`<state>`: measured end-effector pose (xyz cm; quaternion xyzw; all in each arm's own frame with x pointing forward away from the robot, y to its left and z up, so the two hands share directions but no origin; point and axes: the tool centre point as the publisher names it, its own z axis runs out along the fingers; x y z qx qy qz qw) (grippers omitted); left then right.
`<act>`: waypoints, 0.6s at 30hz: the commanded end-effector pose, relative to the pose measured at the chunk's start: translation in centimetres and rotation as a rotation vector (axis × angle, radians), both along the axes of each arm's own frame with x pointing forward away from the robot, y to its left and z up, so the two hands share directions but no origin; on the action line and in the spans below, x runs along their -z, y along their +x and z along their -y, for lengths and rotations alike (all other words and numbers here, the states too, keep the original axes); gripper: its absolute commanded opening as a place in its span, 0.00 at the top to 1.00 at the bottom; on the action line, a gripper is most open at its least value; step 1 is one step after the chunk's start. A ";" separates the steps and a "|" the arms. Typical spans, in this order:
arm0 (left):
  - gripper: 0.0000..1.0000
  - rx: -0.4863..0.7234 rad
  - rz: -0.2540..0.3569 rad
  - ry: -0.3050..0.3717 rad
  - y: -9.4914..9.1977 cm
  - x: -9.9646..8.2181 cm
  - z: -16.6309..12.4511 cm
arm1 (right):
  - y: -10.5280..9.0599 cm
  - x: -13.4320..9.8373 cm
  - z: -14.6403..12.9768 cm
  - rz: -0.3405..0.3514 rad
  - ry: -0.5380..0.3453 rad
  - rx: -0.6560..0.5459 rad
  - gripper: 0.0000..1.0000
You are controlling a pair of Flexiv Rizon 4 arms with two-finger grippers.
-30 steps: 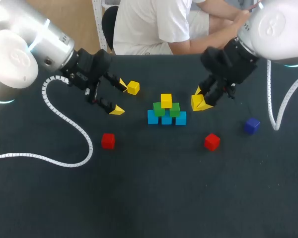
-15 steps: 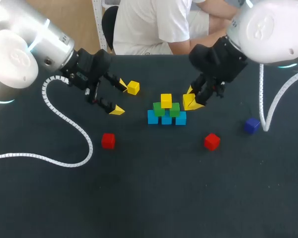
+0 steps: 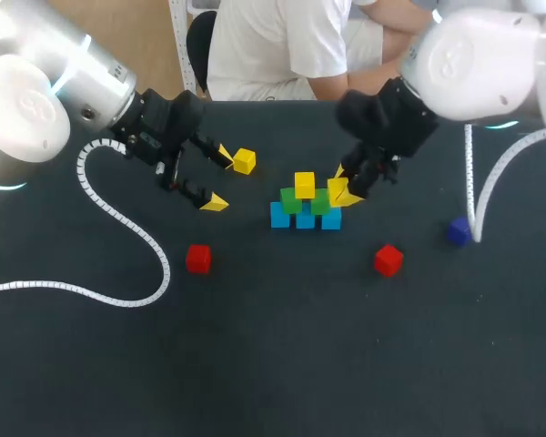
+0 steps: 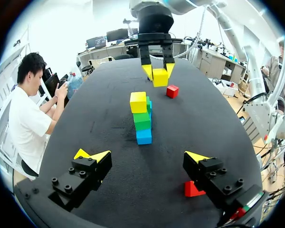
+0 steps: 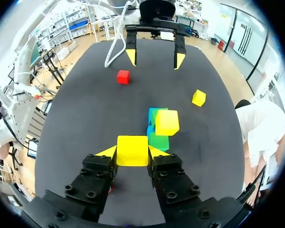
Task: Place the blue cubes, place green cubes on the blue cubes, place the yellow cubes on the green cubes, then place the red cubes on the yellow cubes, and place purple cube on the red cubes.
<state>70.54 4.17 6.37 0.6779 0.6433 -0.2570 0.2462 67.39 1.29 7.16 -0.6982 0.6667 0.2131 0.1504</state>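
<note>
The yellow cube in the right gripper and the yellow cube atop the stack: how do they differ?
Grip: the held yellow cube is clamped by the right gripper; the stacked yellow cube is free. Support: the held one hangs beside the stack; the stacked one rests on the green cubes. Both share colour and apparent size.

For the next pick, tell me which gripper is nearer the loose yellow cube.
Left. The left gripper is open just beside the loose yellow cube. The right gripper sits beyond the stack, shut on a second yellow cube.
</note>
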 end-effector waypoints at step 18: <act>0.00 0.002 -0.003 0.003 0.1 0.0 0.0 | 2.0 1.3 -0.5 -0.022 0.000 0.025 1.00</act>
